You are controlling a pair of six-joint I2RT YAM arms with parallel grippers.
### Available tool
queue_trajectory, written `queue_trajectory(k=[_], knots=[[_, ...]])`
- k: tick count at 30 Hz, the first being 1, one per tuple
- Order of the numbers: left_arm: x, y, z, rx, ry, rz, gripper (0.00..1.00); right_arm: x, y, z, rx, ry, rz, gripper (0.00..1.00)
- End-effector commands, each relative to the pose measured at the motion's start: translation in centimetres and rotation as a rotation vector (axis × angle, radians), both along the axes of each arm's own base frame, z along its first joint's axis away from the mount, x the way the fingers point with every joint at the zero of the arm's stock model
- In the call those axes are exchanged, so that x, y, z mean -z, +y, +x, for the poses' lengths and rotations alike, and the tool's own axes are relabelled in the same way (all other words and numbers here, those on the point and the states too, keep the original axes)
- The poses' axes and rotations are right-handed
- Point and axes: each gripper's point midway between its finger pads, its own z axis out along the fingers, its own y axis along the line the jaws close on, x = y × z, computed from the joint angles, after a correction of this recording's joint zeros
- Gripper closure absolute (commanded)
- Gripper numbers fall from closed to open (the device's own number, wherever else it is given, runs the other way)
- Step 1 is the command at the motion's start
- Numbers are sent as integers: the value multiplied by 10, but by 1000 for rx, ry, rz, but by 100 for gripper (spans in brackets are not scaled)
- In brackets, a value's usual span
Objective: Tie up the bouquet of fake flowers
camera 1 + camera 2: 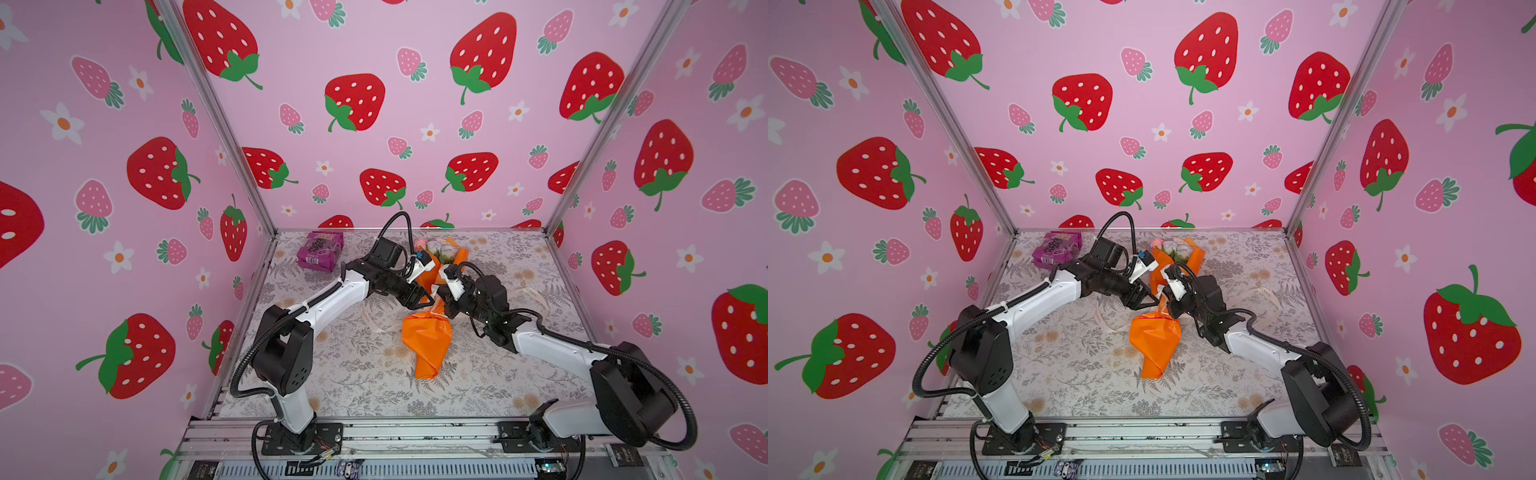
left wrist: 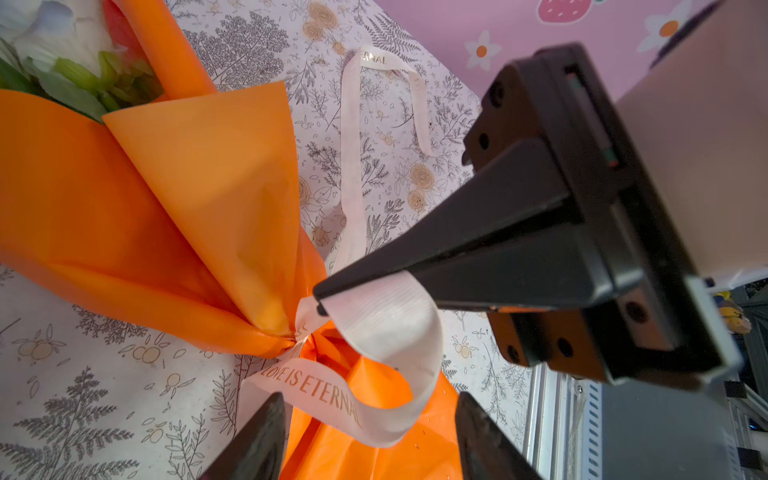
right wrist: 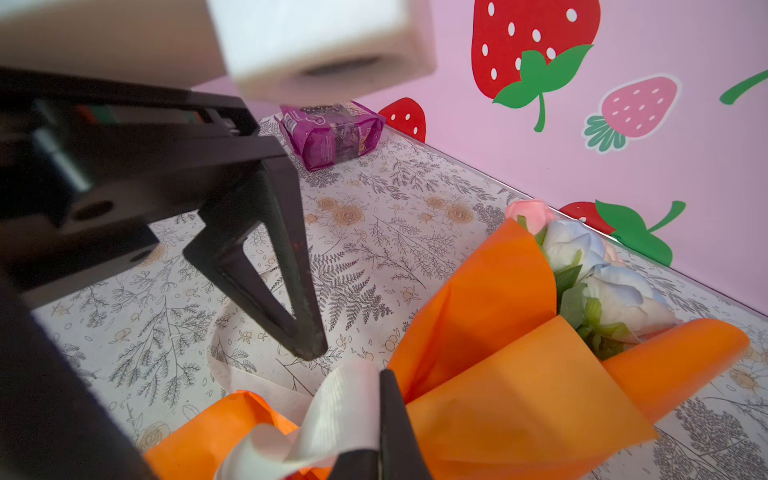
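Your cream printed ribbon [image 2: 376, 320] already cinches the orange-paper-wrapped bouquet of fake flowers [image 1: 428, 340] at mid-frame, the bow seemingly unfinished: the right gripper [image 2: 321, 298] pinches its loop, and the left gripper [image 2: 370, 401] is spread and empty.

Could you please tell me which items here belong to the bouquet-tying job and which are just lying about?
In the job: bouquet of fake flowers; cream printed ribbon, pinched by the right gripper.
Lying about: purple snack packet.
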Motion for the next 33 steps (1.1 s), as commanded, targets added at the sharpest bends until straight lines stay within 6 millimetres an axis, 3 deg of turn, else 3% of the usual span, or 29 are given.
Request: queue_trajectory(k=[1,7,13,17,19,21,25,30,33], knots=[[-11,-10,1,62,-15,-48,37,-12,-1,7,16,-15,19,93],[-5,-11,0,85,1,-39,52,-11,-3,8,29,-5,24,92],[-4,-9,5,62,-11,-17,88,-11,-7,9,46,6,18,89],[-10,1,18,-27,-95,16,100,-5,-14,5,73,63,6,79],[-13,6,25,-76,-135,26,100,-2,-22,2,113,122,21,70],[-16,8,29,-104,-161,18,100,5,-42,5,211,236,69,60],[-14,6,29,-109,-146,9,100,33,-101,12,433,498,179,51],[-6,6,28,-108,-117,20,100,99,-200,18,771,827,255,49],[1,7,27,-112,-101,31,100,116,-237,31,879,874,158,49]])
